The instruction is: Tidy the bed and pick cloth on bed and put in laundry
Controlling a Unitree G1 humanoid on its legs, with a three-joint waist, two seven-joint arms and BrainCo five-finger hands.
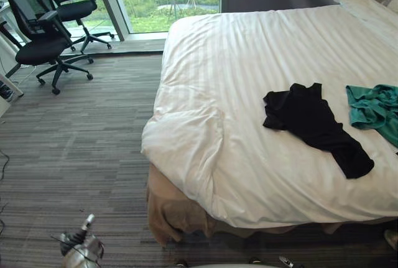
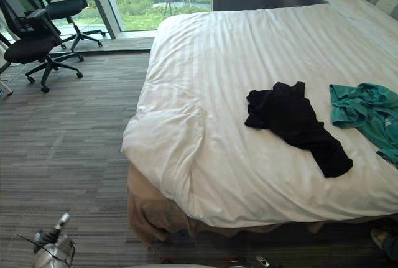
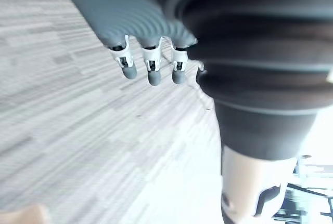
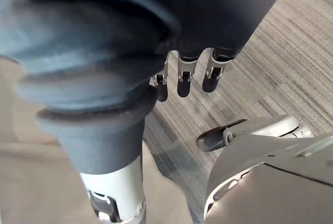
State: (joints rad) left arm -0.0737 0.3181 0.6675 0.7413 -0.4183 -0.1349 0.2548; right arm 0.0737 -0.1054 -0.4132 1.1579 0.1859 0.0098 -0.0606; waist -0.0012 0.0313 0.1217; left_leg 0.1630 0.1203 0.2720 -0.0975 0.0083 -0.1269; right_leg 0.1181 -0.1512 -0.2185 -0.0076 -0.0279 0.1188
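Left eye view: a black garment (image 1: 314,125) and a teal garment (image 1: 376,109) are lying on the white bed (image 1: 249,50), whose duvet corner (image 1: 186,137) is sitting rumpled. The left robot hand (image 3: 150,70) and right robot hand (image 4: 182,81) are hanging slack and empty above the carpet (image 1: 81,150). Every step is judged outstanding.

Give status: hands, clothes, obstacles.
Left hand, right hand open, empty, over carpet. Black cloth, teal cloth lying on bed, untouched. Office chairs far left, off the path.
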